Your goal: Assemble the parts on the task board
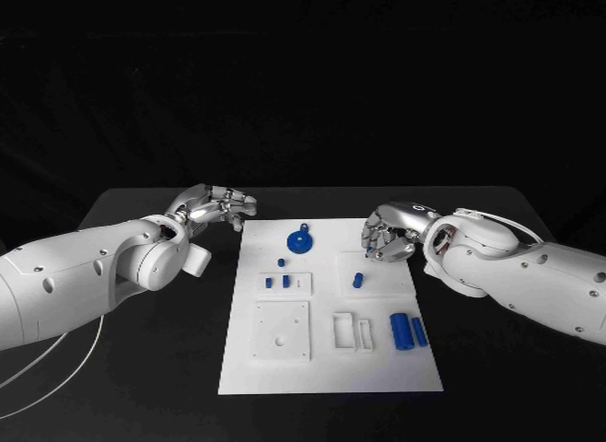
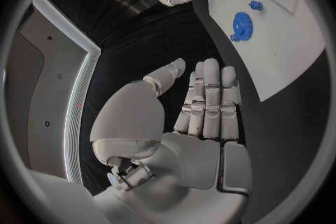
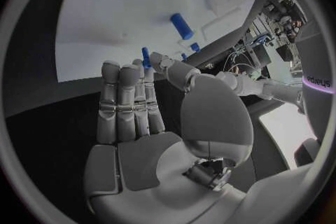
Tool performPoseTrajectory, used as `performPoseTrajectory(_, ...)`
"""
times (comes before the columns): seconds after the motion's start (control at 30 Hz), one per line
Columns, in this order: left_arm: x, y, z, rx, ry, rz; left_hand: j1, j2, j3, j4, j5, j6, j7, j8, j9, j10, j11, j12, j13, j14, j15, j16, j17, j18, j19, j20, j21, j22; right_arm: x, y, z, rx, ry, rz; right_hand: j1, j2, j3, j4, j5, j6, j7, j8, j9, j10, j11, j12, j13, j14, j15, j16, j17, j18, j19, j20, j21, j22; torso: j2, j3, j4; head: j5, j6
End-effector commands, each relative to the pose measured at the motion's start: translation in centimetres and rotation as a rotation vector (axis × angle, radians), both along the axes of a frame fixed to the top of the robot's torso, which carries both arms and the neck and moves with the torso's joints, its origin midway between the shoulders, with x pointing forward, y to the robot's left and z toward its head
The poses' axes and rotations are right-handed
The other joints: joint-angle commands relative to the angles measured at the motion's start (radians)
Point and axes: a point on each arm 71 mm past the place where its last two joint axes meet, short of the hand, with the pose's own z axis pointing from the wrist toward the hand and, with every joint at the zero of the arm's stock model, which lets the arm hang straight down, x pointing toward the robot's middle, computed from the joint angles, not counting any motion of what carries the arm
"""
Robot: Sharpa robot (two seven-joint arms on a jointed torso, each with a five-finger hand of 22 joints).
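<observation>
Now right hand fingers pinch small blue part; left hand fingers loosely apart, holding nothing

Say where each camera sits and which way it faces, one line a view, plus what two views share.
Head view: on the robot's head, looking down at the task board; both arms, left robot hand, right robot hand.
Left wrist view: behind the left robot hand, facing the board's edge; own palm and fingers.
Right wrist view: behind the right robot hand, facing the board; own fingers pinch a small blue part.
Shared: head and left wrist views show the blue gear.
</observation>
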Motion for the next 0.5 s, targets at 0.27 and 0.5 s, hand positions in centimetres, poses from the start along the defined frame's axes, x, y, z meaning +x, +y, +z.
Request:
performPoseTrajectory(0.27, 0.1, -0.4, 0.2, -0.007, -0.021, -0.002, -0.003, -0.001, -0.005, 0.001, 0.003, -0.007, -0.003, -0.002, 0.002, -0.008, 0.003, -0.003, -0.001, 0.002, 0.005, -0.003, 0.002, 0.018, 0.005, -0.005, -0.004, 0.002, -1.9, 5.1, 1.2, 0.126, -0.004, 0.128, -0.002, 0.023, -0.008, -0.014, 0.011, -0.002, 0.006, -0.004, 0.003, 0.01, 0.005, -0.01, 0.026, -0.007, -0.003, 0.006, -0.004, 0.03, 0.005, -0.004, 0.002, 0.002, -0.002, -0.0004, -0.002, 0.034, 0.001)
performPoseTrajectory(0.5, 0.4, -0.9, 0.2, -0.009, -0.022, -0.006, -0.003, -0.001, -0.005, 0.001, 0.003, -0.007, -0.003, -0.001, 0.002, -0.008, 0.003, -0.003, -0.001, 0.002, 0.005, -0.003, 0.002, 0.018, 0.005, -0.005, -0.004, 0.002, -3.0, 8.2, 1.5, 0.084, -0.041, 0.211, -0.004, 0.026, -0.012, -0.019, 0.015, -0.002, 0.007, -0.005, 0.005, 0.01, 0.005, -0.012, 0.028, -0.007, -0.003, 0.006, -0.006, 0.03, 0.005, -0.004, 0.001, 0.003, -0.002, -0.0029, 0.0025, 0.055, -0.004)
